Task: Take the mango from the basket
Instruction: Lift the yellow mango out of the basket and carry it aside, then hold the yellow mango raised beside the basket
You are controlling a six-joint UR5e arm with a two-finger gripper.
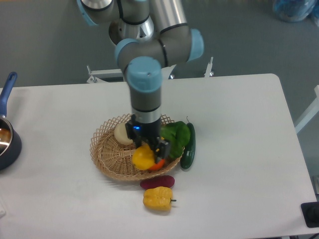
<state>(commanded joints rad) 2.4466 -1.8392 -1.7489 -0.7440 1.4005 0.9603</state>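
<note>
The mango [143, 158], a smooth yellow oval, sits between the fingers of my gripper [149, 152], which is shut on it. It hangs over the right half of the woven tan basket [103, 151], in front of the orange [158, 165], which is mostly hidden behind it. The arm comes straight down from above, and its wrist covers the basket's far rim.
In the basket lie a pale round vegetable [121, 133] and a leafy green [177, 134]. A dark green cucumber [189, 147] lies against the basket's right side. A purple vegetable [157, 181] and a yellow bell pepper [157, 197] lie in front. A blue pot [7, 144] stands at the left edge.
</note>
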